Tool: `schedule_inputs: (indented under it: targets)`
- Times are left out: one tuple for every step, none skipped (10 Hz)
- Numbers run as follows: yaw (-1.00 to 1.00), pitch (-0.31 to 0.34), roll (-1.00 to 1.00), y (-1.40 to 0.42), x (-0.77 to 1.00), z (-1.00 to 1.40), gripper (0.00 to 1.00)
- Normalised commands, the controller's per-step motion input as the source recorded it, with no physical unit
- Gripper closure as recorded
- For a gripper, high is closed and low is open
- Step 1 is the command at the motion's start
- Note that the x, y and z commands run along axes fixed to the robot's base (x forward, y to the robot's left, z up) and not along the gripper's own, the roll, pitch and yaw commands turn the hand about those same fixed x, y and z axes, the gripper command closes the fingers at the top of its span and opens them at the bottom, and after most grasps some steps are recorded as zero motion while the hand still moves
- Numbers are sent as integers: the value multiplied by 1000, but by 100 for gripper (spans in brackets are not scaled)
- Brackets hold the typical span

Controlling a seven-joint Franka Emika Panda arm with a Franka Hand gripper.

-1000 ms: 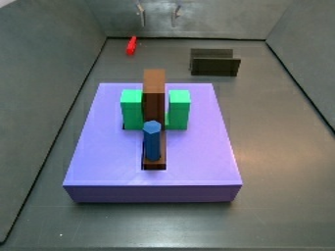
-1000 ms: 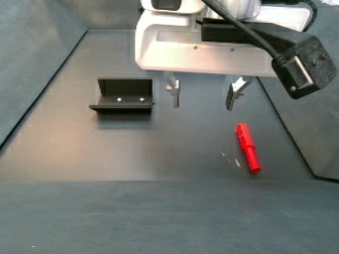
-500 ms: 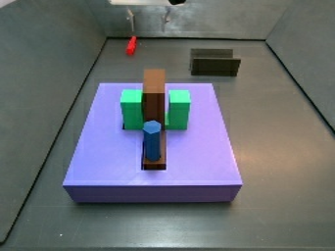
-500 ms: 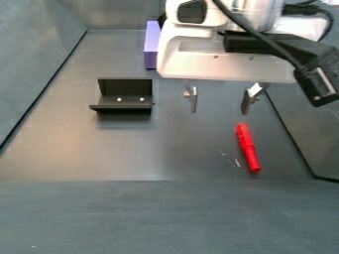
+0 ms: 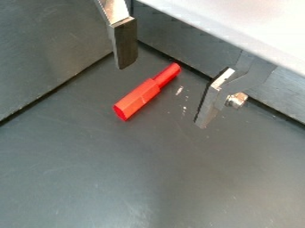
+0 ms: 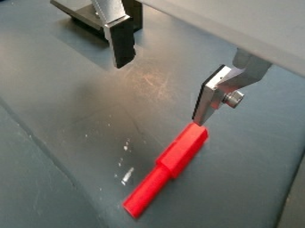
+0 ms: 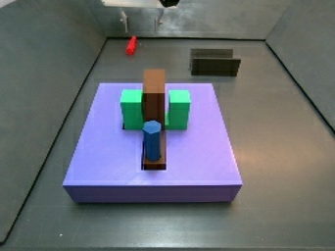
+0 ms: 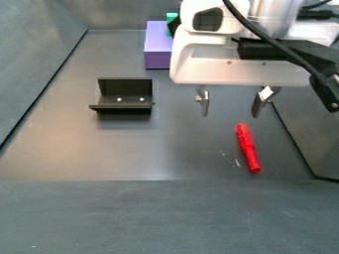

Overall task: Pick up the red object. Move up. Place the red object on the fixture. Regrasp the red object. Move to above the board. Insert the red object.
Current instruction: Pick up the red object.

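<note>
Fixture [image 8: 122, 96] sits on the floor well to the left in a side view, empty, open side facing the camera. Board [image 8: 157, 44] only partly visible behind the arm there; the opposite side view shows the whole board [image 7: 155, 137] with green block [image 7: 156, 108], brown bar [image 7: 155, 113] and blue peg [image 7: 153, 139] seated in it.

Gripper [image 8: 233, 100] hangs above the floor, jaws spread wide, nothing between them. Fingers [image 5: 123, 43] are clear of the floor in both wrist views.

Red object [image 8: 248, 146] lies flat on the floor, just beside the right-hand wall, a little ahead of the gripper. In a wrist view the red object [image 6: 166, 169] is near one finger, not centred between the pair.

Risks, judged:
- Descent off-centre: one finger lands on the peg and rolls or kicks it.
- Peg axis skewed to the jaws: closing twists it, poor hold.
- Wall close by: finger or gripper body may foul it.
</note>
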Motion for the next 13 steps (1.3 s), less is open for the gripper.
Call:
schedule_inputs:
  targets:
    - [-40,-231,-63,14,-211,-140,0]
    - [-29,-243,-39,0,-166,-229,0]
    - [-26,-243,0,0,-103,-246,0]
    - [-29,-239,3,0,-126,-294,0]
    - [0,-240,0,0,-89,-371,0]
    - [0,-223,0,0,-177,-371,0]
    - [0,-226,0,-3,-271,-334,0]
    - [20,-224,0,-20,-180,-346,0]
    - [71,-224,-30,-26,0,-277,0]
    - [109,-224,-87,-9,37,-283,0]
    - [106,-233,-147,0,20,-257,0]
    - [106,-213,-161,0,0,-209,0]
    - [100,-210,-170,0,0,-274,0]
